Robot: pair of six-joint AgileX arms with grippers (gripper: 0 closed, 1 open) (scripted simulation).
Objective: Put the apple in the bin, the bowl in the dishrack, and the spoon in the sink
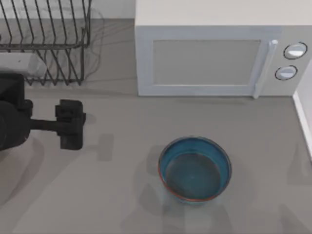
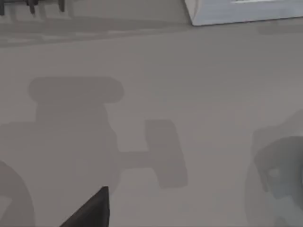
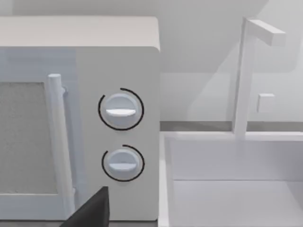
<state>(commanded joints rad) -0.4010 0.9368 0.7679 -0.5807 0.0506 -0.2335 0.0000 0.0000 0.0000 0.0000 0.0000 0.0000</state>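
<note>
The teal-blue bowl (image 1: 195,169) with a reddish-brown rim stands upright and empty on the counter, right of centre; its edge also shows in the left wrist view (image 2: 289,184). The black wire dishrack (image 1: 46,39) stands at the back left. My left gripper (image 1: 71,126) hovers open over the counter at the left, in front of the dishrack and well left of the bowl, holding nothing. My right gripper (image 3: 90,210) faces the microwave and the white sink (image 3: 232,189). The apple, the spoon and the bin are out of view.
A white microwave (image 1: 214,53) with two knobs fills the back middle, its door shut. The sink's rim (image 1: 303,122) runs along the right edge, with a white faucet (image 3: 244,75) behind the basin. Bare grey counter (image 1: 112,195) lies between my left gripper and the bowl.
</note>
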